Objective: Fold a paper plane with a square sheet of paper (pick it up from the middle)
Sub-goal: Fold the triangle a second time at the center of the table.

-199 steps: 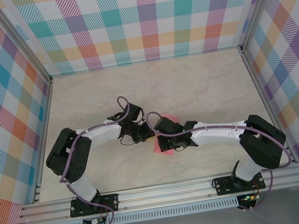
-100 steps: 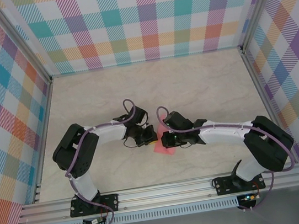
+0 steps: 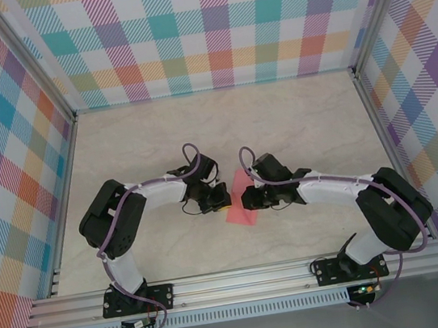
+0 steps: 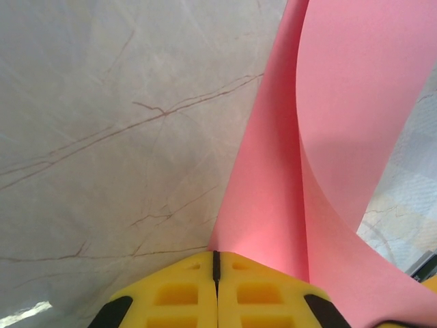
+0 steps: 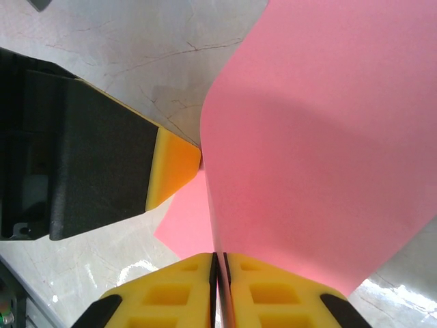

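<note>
I find the thin salmon-pink square sheet of paper point(image 3: 240, 207) bowed over the marbled bench point(image 3: 294, 121), my left fingers point(image 4: 218, 270) clenched on its edge and right fingers point(image 5: 222, 266) part open around it; judged light, limp, crease-prone, so best held lightly near an edge.

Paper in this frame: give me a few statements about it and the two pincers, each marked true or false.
1. The left pincer and right pincer are each shut on the paper. False: the right pincer is part open around it.
2. The paper lies flat on the table. False: it bows in a curve between the pincers.
3. The paper is blue. False: it is pink.
4. The two pincers sit close together, facing each other. True.
</note>
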Controlling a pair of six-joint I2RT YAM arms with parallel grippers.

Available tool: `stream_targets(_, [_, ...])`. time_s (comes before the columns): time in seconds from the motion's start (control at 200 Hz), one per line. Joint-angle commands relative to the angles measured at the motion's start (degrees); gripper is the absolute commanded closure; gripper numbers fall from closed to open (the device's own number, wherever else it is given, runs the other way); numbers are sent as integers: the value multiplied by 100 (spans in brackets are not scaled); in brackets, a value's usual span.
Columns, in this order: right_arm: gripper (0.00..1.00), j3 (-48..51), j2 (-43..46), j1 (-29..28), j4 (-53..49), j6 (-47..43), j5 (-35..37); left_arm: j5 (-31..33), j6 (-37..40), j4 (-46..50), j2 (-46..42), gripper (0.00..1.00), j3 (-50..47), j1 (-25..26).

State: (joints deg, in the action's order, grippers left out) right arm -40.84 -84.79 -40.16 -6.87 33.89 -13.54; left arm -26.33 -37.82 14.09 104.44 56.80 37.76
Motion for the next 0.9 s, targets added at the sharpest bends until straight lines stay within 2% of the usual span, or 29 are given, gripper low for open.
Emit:
stream_targets(0.0, [87,73,-62,112,167,-309,-386,207,126,355,190,95,40,83])
stream_targets(0.335, [87,143,-385,385,334,-566,-859,199,154,407,226,95,87,83])
stream_targets(0.9, [86,135,-642,729,422,-965,-1093,207,162,480,296,95,207,81])
